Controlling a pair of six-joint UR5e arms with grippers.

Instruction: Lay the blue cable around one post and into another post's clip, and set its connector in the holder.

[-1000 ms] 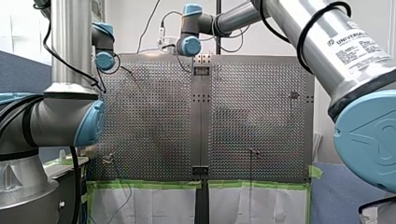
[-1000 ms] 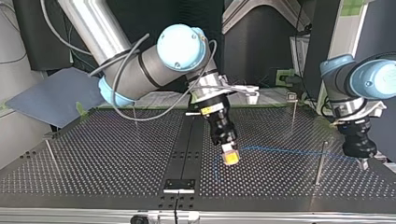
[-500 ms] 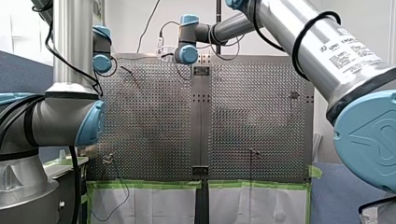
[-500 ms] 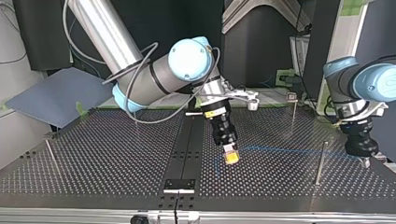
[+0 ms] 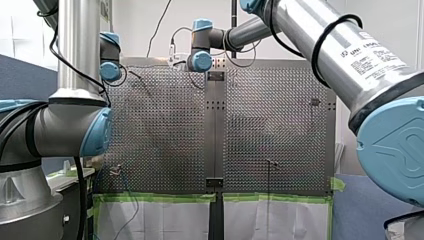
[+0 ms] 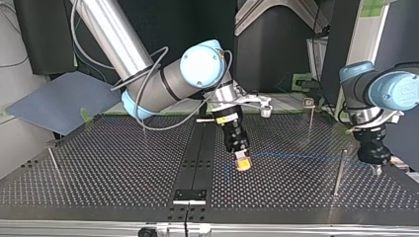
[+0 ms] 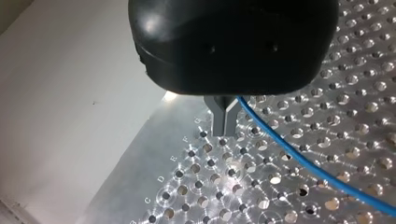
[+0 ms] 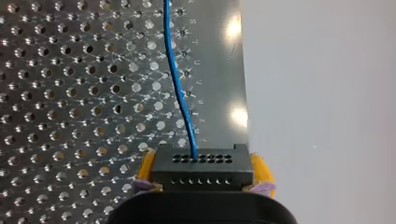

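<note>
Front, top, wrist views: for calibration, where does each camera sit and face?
Front view: behind the shoulders, over the perforated table, between my left arm and my right arm.
Top view: across the table, facing them.
Left wrist view: along my left end effector, at the table.
Right wrist view: along my right end effector gripping the connector.
Both wrist views share the blue cable.

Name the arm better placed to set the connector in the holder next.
Right. My right gripper is shut on the black connector between its yellow pads, over the far edge of the table. My left gripper only pinches the blue cable near the table edge, so it would likely need a handover.
</note>
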